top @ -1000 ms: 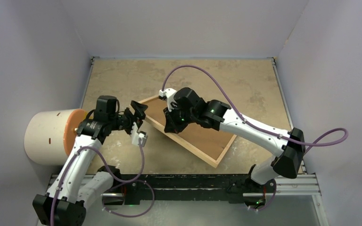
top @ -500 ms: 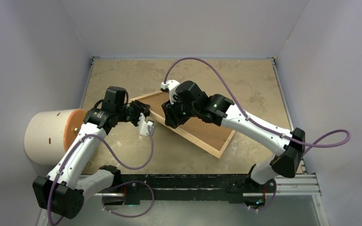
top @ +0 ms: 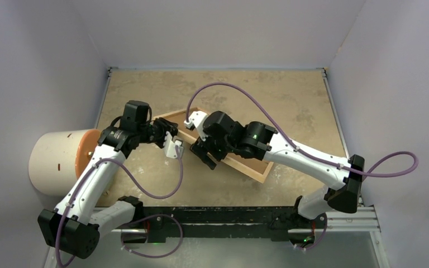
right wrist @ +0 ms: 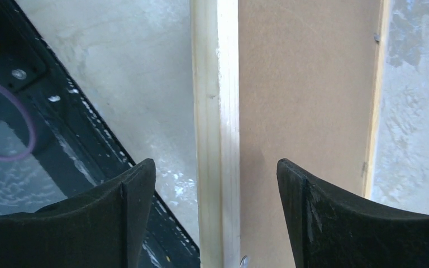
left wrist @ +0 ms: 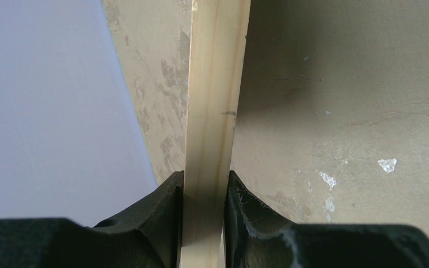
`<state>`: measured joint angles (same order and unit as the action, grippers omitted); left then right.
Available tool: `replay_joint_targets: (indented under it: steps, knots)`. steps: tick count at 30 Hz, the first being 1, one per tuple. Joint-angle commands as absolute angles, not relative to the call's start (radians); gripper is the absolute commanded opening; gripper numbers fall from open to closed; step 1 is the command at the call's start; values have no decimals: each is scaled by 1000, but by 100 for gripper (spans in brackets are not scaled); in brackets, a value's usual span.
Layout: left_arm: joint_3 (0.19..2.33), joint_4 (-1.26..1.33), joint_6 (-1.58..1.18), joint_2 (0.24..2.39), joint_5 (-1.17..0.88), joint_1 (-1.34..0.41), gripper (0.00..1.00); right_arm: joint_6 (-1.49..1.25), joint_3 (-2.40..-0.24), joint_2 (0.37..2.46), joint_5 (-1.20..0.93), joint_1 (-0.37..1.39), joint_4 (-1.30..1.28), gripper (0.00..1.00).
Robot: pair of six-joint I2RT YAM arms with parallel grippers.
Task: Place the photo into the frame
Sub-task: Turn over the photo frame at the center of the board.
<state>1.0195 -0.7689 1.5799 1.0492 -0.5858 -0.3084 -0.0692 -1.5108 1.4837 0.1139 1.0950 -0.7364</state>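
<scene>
- Your left gripper (left wrist: pixel 204 187) is clamping the frame (left wrist: pixel 215 84) by its wooden rail.
- Your right gripper (right wrist: pixel 212 167) is hanging open astride the frame's edge (touching nothing).
- A pale cylinder (top: pixel 53 162) is sitting off to your left.

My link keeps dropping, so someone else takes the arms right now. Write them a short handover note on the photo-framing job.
The left gripper is shut on the frame, clamped on its wooden rail.
The right gripper is open, one finger on each side of the same rail, touching neither side.
The frame is back up over the table, apparently tipped, with the brown backing board in it.
The photo is not in view; whether it lies under the board cannot be told.
Done: nothing confirmed. Left: locate the photo, check that it is seated, lay the frame flat.
</scene>
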Motion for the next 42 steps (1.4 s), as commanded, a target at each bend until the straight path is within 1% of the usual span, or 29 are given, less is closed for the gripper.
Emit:
replay_joint_targets:
  steps: [1,2,6,8,10,16,19,21,23,25,26,27,29,32,34,35,37,39,42]
  knots:
    - [1088,-742,1514,1045,-609,-307,21,-16,-1515,1487,287,1134,-794,80]
    - [1088,-742,1513,1043,-611,-307,21,-14,-1510,1494,335,1142,-793,79]
    - [1089,-735,1500,1039,-617,-307,23,-5,-1478,1494,491,1161,-748,64]
    - [1091,-731,1493,1040,-618,-307,23,-4,-1462,1483,534,1165,-715,54]
    - [1096,-723,1477,1042,-621,-307,24,35,-1448,1469,551,1171,-685,47]
    - [1116,-706,1433,1054,-634,-307,25,74,-1445,1459,551,1198,-658,36]
    - [1129,-701,1409,1060,-640,-307,25,93,-1447,1465,536,1202,-652,35]
    - [1137,-701,1401,1064,-640,-307,27,100,-1441,1473,549,1203,-647,30]
    - [1144,-692,1391,1059,-635,-307,42,96,-1454,1479,566,1204,-630,20]
    - [1141,-630,1342,1038,-622,-307,56,68,-1501,1486,552,1203,-643,4]
    - [1136,-577,1282,1027,-608,-307,67,43,-1527,1490,547,1202,-647,0]
    - [1138,-524,1219,1017,-595,-306,73,28,-1554,1492,547,1202,-645,0]
    - [1160,-432,1078,1010,-554,-304,78,16,-1614,1499,537,1198,-644,0]
    - [1252,-362,864,1044,-453,-293,81,-17,-1739,1534,497,1178,-668,0]
    - [1336,-350,747,1086,-393,-263,82,-59,-1843,1576,452,1149,-707,0]
    - [1381,-340,658,1114,-381,-220,83,-92,-1899,1609,424,1131,-731,0]
    - [1457,-344,539,1151,-428,-126,84,-158,-2003,1650,333,1065,-778,0]
    - [1514,-386,475,1181,-488,-62,85,-225,-2060,1668,242,981,-799,0]
    - [1538,-490,486,1206,-524,-40,86,-295,-2049,1659,159,868,-789,0]
